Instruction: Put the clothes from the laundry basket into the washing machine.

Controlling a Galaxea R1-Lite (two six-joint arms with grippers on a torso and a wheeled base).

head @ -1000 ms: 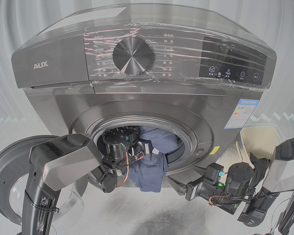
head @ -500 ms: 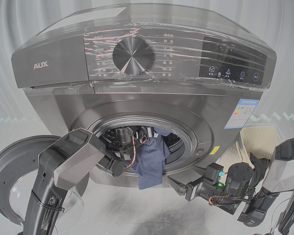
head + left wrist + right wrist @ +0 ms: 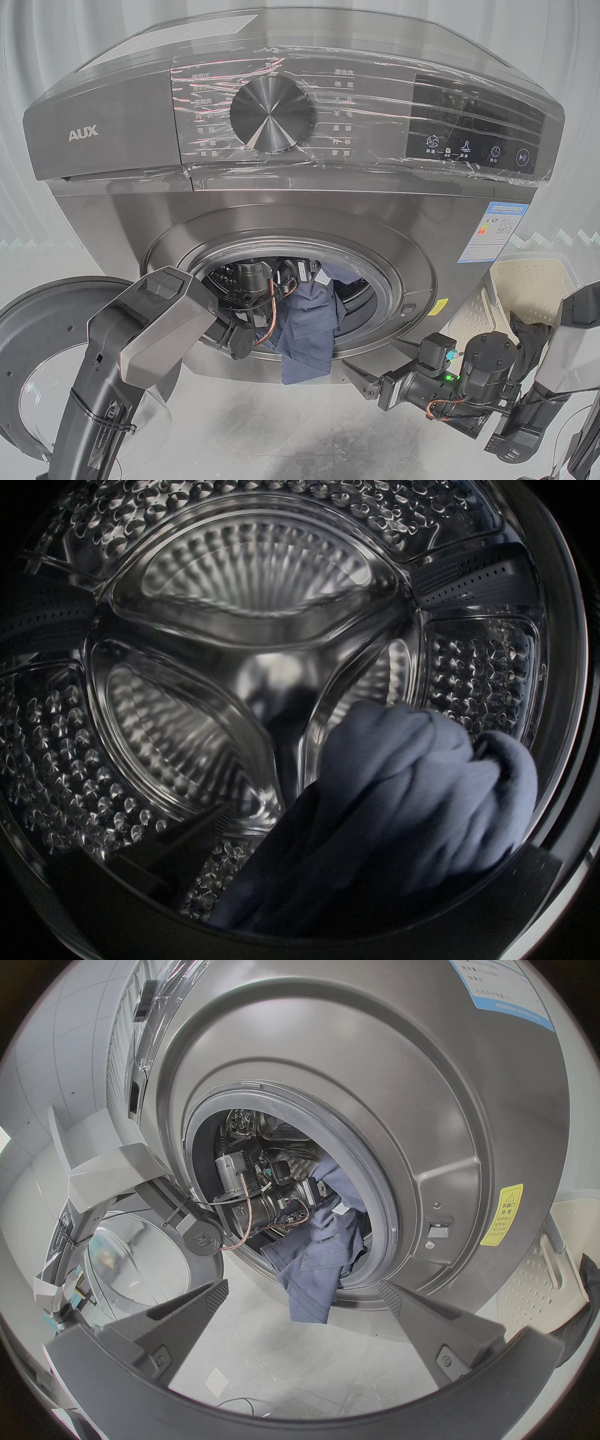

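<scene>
The washing machine stands with its door open. My left gripper is inside the drum opening, opening beside a blue garment. Part of that garment is bunched in the drum, seen as a folded blue mass. The rest hangs out over the door rim toward the floor. My right gripper hovers low in front of the machine, to the right of the opening. It is open and holds nothing; its fingers are spread wide. The cream laundry basket stands at the right with a dark garment draped in it.
The round door is swung open at the left, beside my left arm. The grey floor lies in front of the machine. The basket sits close against the machine's right side.
My left gripper has pushed deeper into the drum, moving the blue garment in so slightly less hangs outside. It was still moving in the last half second. The right arm has stayed still.
</scene>
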